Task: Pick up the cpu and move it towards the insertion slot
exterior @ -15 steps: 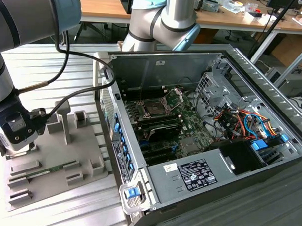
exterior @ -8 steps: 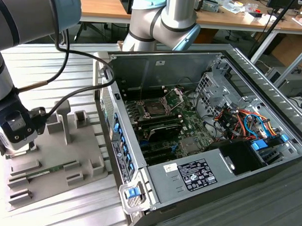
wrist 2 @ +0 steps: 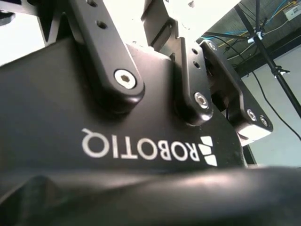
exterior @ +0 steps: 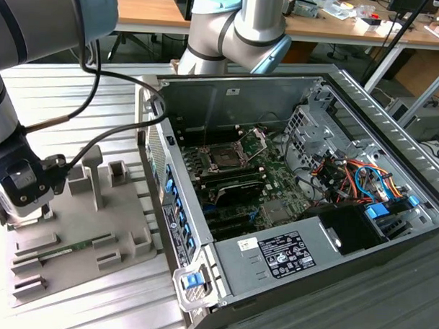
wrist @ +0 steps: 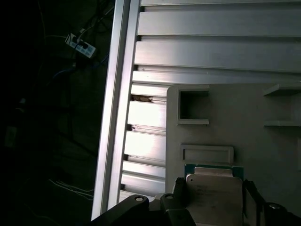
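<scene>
One slatted metal table carries all items. Reference point is the grey plastic holder, lying flat on the slats.

1. Open computer case: just beside the holder, on the exterior view's right of it.
2. Robot arm: reaches down over the holder's end farthest from the case.
3. Gripper: low over that same end of the holder. In the first wrist view its dark fingers are drawn in against two opposite edges of the cpu.
4. Insertion slot: well apart from the holder, inside the case, with its metal plate raised.
5. Green memory stick: lying on the holder, near the gripper.
6. Cpu: silvery top facing the camera, over the holder's surface. Whether it is lifted clear of the holder cannot be told.
</scene>
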Robot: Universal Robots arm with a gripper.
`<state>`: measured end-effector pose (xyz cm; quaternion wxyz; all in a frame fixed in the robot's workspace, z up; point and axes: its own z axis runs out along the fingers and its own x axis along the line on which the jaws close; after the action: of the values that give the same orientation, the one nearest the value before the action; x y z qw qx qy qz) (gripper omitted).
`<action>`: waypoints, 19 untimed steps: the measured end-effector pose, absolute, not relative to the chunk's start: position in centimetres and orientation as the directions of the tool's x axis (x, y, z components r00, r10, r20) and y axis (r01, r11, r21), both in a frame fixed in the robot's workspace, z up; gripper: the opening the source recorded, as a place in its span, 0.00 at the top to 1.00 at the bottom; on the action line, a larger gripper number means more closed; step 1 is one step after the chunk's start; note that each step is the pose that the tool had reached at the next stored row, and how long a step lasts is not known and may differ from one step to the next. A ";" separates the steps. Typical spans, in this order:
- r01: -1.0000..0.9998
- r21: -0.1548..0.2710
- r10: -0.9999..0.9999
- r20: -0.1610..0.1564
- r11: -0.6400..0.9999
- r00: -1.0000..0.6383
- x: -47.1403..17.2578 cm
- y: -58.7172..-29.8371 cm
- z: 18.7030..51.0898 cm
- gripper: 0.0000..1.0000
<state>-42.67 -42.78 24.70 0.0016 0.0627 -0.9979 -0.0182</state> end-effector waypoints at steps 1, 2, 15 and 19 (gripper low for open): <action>-0.125 0.037 -0.125 0.001 0.991 -0.992 -42.7 -42.8 24.8 0.45; -0.125 0.037 -0.125 0.001 0.991 -0.992 -42.7 -42.8 24.8 0.45; -0.125 0.037 -0.125 0.001 0.991 -0.992 -42.7 -42.8 25.4 0.45; -0.125 0.037 -0.125 0.001 0.991 -0.992 -42.7 -42.8 25.6 0.45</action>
<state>-42.67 -42.78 25.56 0.0016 0.0627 -0.9979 -0.0182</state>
